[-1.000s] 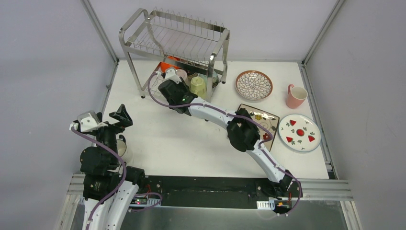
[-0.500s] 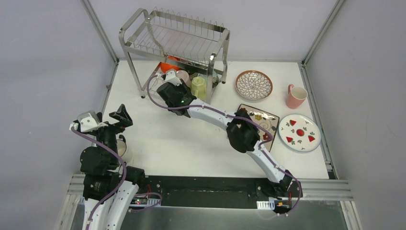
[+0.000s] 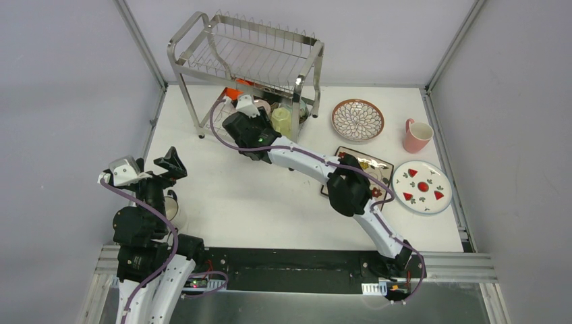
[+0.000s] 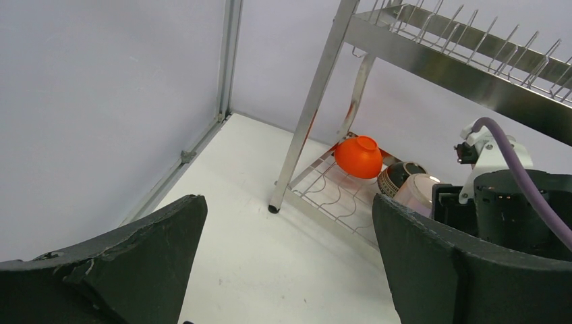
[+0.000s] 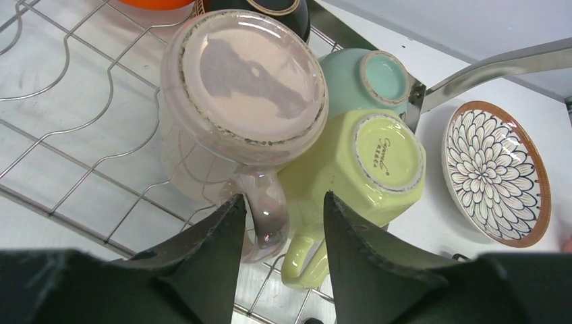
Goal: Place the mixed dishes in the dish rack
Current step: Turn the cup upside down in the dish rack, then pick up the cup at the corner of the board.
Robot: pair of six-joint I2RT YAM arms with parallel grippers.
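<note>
The right arm is stretched toward 11 o'clock into the lower shelf of the dish rack (image 3: 311, 44), where the right gripper (image 5: 283, 206) is parted loosely around the handle of the upturned pale mug (image 5: 249, 74). This mug is crowded at 3 o'clock by the yellow-green mug (image 5: 384, 148) and the mint bowl (image 5: 364, 74). The left gripper (image 4: 287, 209) is held spread wide at 8 o'clock, and the brown-rimmed plate (image 3: 357, 120) and pink mug (image 3: 417, 136) are seen on the table (image 3: 256, 202) at 2 o'clock.

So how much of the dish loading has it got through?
About half. Done: the orange bowl, mint bowl and yellow-green mug sit upside down on the dish rack's lower shelf. In hand: the right pincer straddles the pale mug's handle there, jaws loose. Left on the table: the petal plate, pink mug, square plate and red-marked plate.
</note>
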